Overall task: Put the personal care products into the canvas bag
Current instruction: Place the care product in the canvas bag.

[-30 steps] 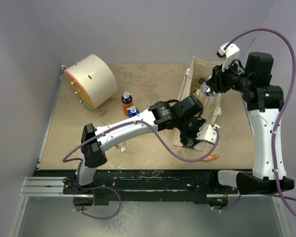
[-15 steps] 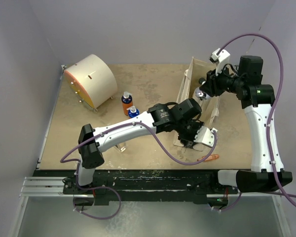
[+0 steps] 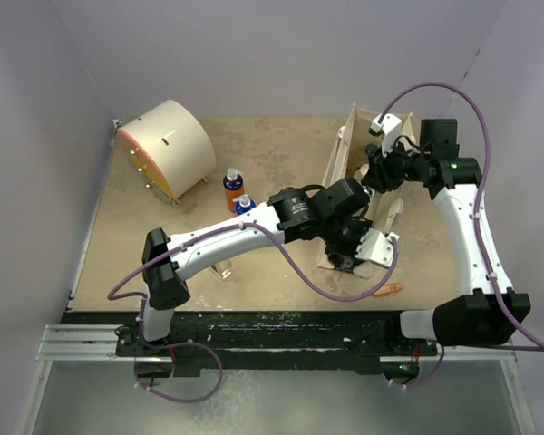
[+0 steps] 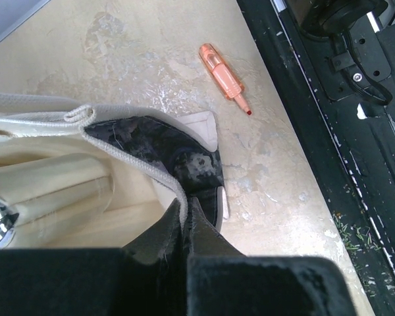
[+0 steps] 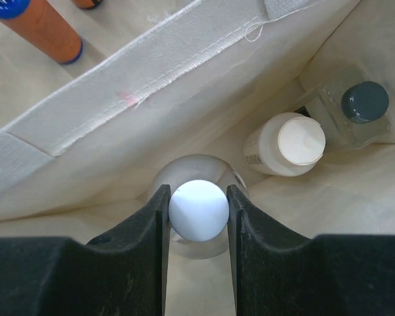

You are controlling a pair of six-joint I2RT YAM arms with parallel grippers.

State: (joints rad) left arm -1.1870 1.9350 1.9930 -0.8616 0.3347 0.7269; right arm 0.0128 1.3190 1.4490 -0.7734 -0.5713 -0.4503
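Note:
The canvas bag stands open at the table's right, its dark printed panel facing the front. My left gripper is shut on the bag's front rim, pinching the cloth edge between the fingers. My right gripper reaches down inside the bag and is shut on the white cap of the silver bottle. A cream-white bottle and a clear black-capped bottle lie on the bag's floor. Two orange bottles stand on the table left of the bag.
A large cream drum with an orange face lies at the back left. A small orange pen-like stick rests on the table near the front edge, in front of the bag. The left arm stretches across the table's middle.
My left gripper has closed on the bag's front rim. The right arm has swung left and down, carrying the silver bottle deeper into the bag.

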